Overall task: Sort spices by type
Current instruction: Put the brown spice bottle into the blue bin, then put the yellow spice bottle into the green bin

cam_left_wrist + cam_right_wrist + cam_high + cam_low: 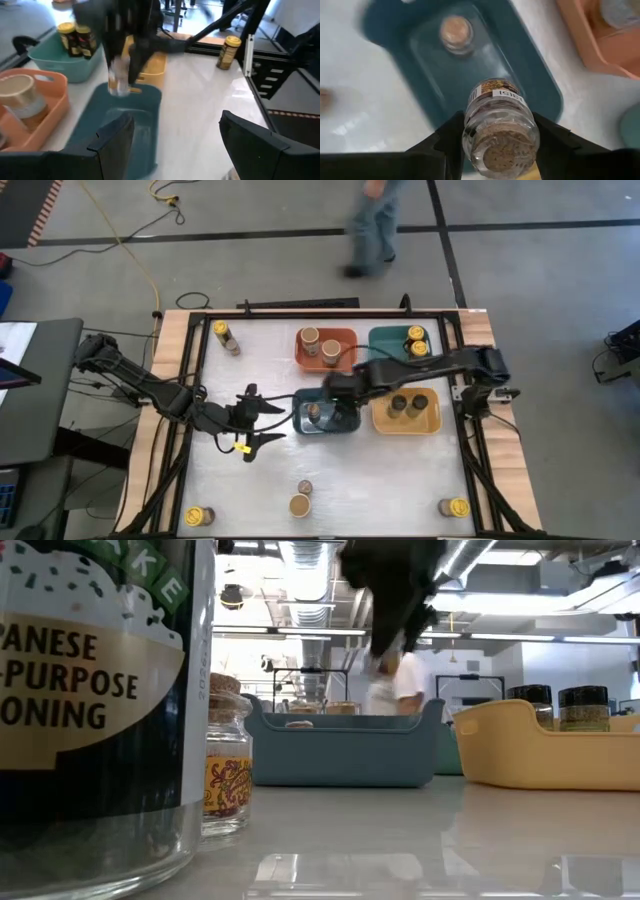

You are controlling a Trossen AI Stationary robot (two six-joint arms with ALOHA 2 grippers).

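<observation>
The counter (pixel 330 470) carries four bins clustered around the right gripper (pixel 330 392): the blue bin (pixel 300 420) directly beneath it, the yellow bin (pixel 432 420) just beside it toward the right arm's base, and the orange bin (pixel 345 340) and teal bin (pixel 385 340) beyond it at the far edge. The right gripper hangs over the blue bin and is clamped on a clear cork-topped jar (pixel 500 130), which sits upright between its fingers above the bin's floor. Below the gripper, a second cork-topped jar (pixel 456 31) stands inside the blue bin. The left gripper (pixel 262 423) waits just beside the blue bin, apart from it, its fingers spread and holding nothing. Two dark-lidded jars (pixel 408 404) stand in the yellow bin, two yellow-lidded jars (pixel 416 340) in the teal bin, and two tan-lidded jars (pixel 320 343) in the orange bin. Well away from both grippers, loose jars stand on the counter: one yellow-lidded jar (pixel 225 335) at the far left, another (pixel 200 516) at the near left corner, one (pixel 455 507) at the near right, and a tan-lidded jar (pixel 300 504) with a small brown-topped jar (pixel 305 487) near the front edge.
</observation>
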